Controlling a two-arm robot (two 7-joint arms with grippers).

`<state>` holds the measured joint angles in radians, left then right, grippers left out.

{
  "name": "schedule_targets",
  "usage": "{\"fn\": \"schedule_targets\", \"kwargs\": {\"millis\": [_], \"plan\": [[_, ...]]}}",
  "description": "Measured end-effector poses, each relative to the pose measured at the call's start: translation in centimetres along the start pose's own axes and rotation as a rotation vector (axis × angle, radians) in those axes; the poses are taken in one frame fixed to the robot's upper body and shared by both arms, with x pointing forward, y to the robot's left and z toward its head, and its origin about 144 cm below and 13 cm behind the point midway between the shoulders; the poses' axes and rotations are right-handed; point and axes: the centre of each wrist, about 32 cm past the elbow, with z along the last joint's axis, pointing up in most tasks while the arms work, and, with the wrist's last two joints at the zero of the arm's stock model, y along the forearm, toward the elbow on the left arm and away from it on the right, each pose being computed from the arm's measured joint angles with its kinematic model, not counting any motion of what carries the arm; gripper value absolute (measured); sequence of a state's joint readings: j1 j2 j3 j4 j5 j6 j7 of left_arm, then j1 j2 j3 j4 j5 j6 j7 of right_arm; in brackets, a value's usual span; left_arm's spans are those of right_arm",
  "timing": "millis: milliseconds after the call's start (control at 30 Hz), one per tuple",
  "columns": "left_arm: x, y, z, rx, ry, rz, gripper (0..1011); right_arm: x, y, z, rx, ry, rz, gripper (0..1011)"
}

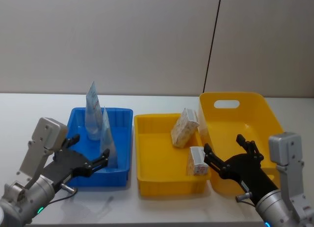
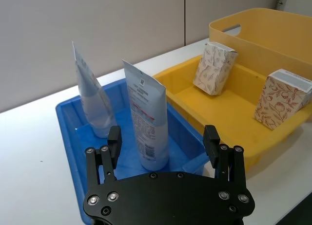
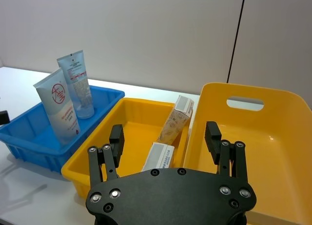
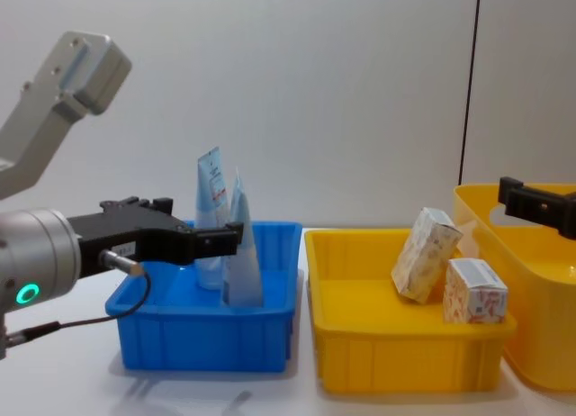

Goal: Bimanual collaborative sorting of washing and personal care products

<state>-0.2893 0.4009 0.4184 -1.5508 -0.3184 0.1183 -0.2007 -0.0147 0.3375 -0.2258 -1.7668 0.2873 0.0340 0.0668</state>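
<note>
Nearest, left claw (image 1: pixel 90 151) and right claw (image 1: pixel 226 149) are held spread, empty. Tubes (image 1: pixel 93 114) are stood in the blue bin (image 1: pixel 100 180), boxes (image 1: pixel 184 128) leaned in the yellow tray (image 1: pixel 169 187), seemingly sorted by kind.

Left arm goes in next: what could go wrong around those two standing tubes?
The open left gripper sits close to the front tube, which stands on its cap; a sideways nudge could tip it into the rear tube. In the shallow yellow bin, the tilted box leans on the wall and might slide if bumped.
</note>
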Motion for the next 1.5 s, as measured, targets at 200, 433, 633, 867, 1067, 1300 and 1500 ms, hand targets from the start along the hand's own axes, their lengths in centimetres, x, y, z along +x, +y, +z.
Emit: {"fn": "schedule_targets", "kwargs": {"millis": [200,433,633,867,1067,1300,1500], "plan": [[0.3,-1.4,-0.3,0.029,0.031,-0.021,1001,0.0,0.0,0.0,0.0,0.0,0.0,1003],[0.4,-2.7,-0.7,0.05,0.059,-0.022,1001,0.0,0.0,0.0,0.0,0.0,0.0,1004],[0.5,-3.9,-0.9,0.058,0.085,-0.016,1001,0.0,0.0,0.0,0.0,0.0,0.0,1003],[0.4,-5.3,-1.1,0.063,0.121,-0.017,1001,0.0,0.0,0.0,0.0,0.0,0.0,1003],[0.2,-6.6,-1.2,0.068,0.15,-0.011,1001,0.0,0.0,0.0,0.0,0.0,0.0,1003],[0.2,-8.0,-1.4,0.07,0.176,0.011,1001,0.0,0.0,0.0,0.0,0.0,0.0,1003],[0.3,-9.0,-1.5,0.073,0.193,0.034,1001,0.0,0.0,0.0,0.0,0.0,0.0,1003]]}}
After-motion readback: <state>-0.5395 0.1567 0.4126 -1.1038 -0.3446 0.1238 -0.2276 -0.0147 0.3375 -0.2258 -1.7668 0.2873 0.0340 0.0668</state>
